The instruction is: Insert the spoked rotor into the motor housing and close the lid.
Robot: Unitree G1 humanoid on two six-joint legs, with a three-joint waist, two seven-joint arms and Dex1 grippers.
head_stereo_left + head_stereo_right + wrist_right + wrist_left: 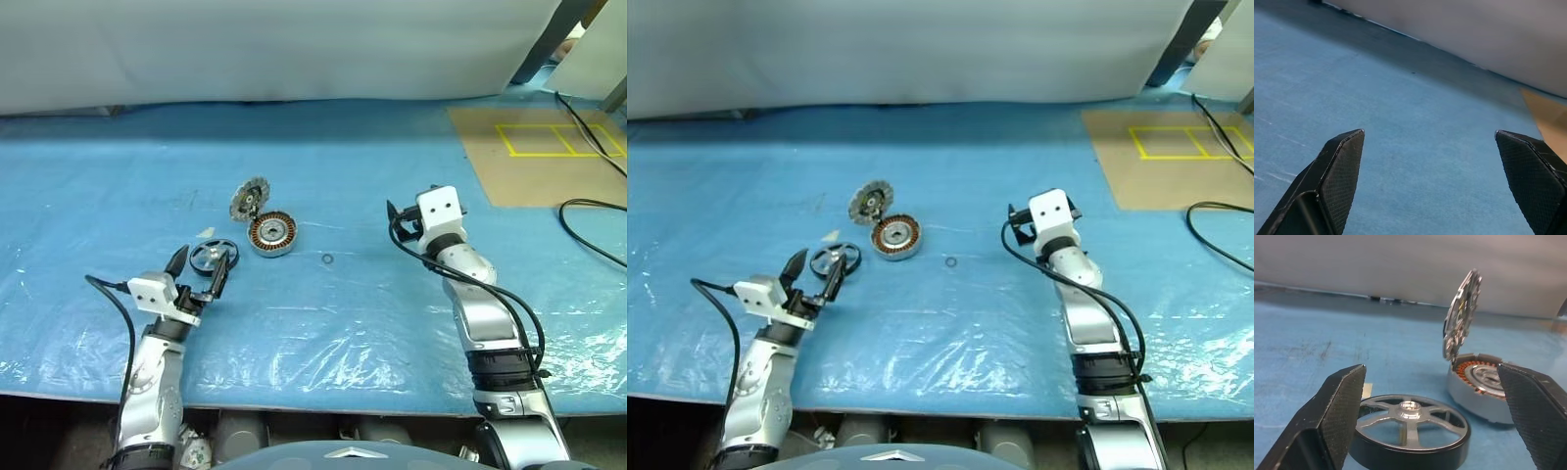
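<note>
1. While the head views took in the whole blue plastic sheet (pixel 323 323), the left wrist view showed the parts close up: the spoked rotor (pixel 1409 430) lay flat on the sheet, its silver spokes and hub plain to see inside the dark rim.
2. The left gripper (pixel 199 271) had its jaws wide apart, one finger on each side of the rotor and neither finger touching it, as far as could be seen.
3. Just beyond the rotor sat the motor housing (pixel 271 235), its copper windings ringing a silver hub.
4. The lid (pixel 249 200) stood tilted on edge against the far rim of the housing, ribbed face toward the windings; the wrist view made this lean clearer than the head views did.
5. The head views alone showed a small dark ring (pixel 327 259) lying on the sheet to the right of the housing, and a brown board (pixel 534 157) marked with yellow lines at the far right, with black cables (pixel 588 211) crossing it.
6. The right gripper (pixel 1430 171) hovered well apart from the parts, jaws wide apart and holding nothing, over bare blue sheet.
7. No readable writing or brand showed on any part.
</note>
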